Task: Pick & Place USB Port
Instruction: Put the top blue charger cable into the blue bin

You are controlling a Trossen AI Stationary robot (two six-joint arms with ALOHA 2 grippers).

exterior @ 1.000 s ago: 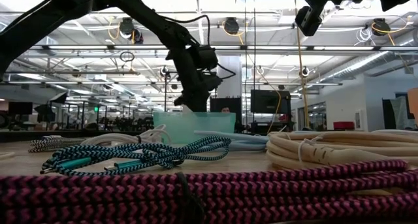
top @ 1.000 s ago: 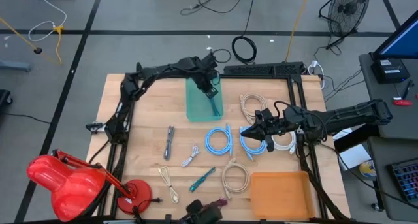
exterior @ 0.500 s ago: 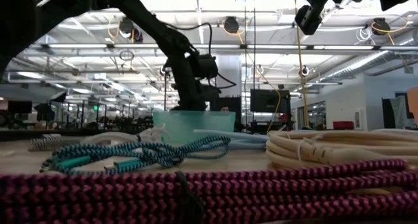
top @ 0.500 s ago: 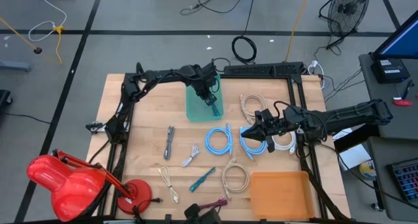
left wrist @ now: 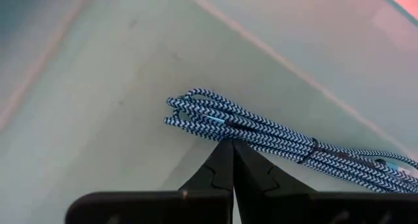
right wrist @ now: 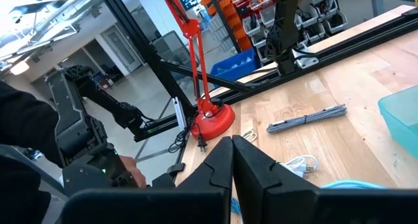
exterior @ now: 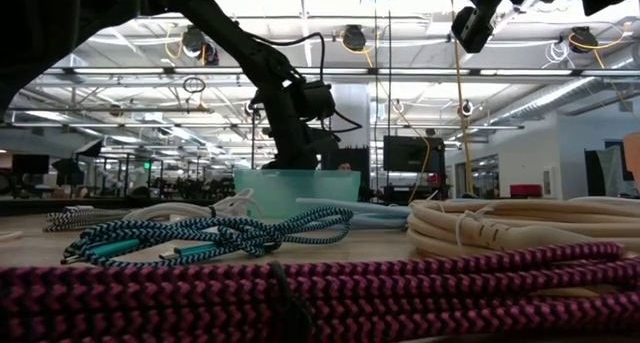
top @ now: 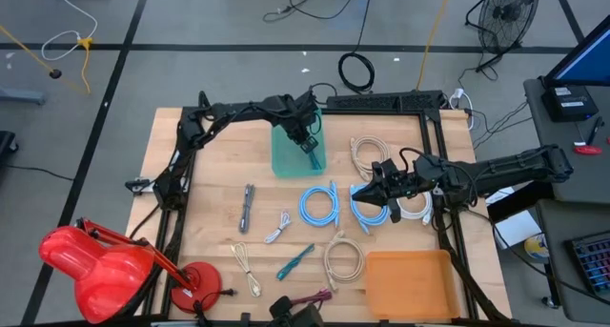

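blue braided usb cable (left wrist: 274,136) lying coiled inside teal bin (top: 286,155).

The striped cable (left wrist: 287,142) runs off the left wrist view's edge. In the low view, the bin (exterior: 297,193) hides its contents, and the pink cable (exterior: 320,283) blocks the near surface.

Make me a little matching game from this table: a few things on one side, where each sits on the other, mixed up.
Things:
1. blue-and-white braided cable
2. orange tray
3. red lamp
4. left end effector

Places:
A. table's near left corner
B. over the teal bin
C. lying inside the teal bin
D. table's near right corner

Pairs: 1-C, 2-D, 3-A, 4-B
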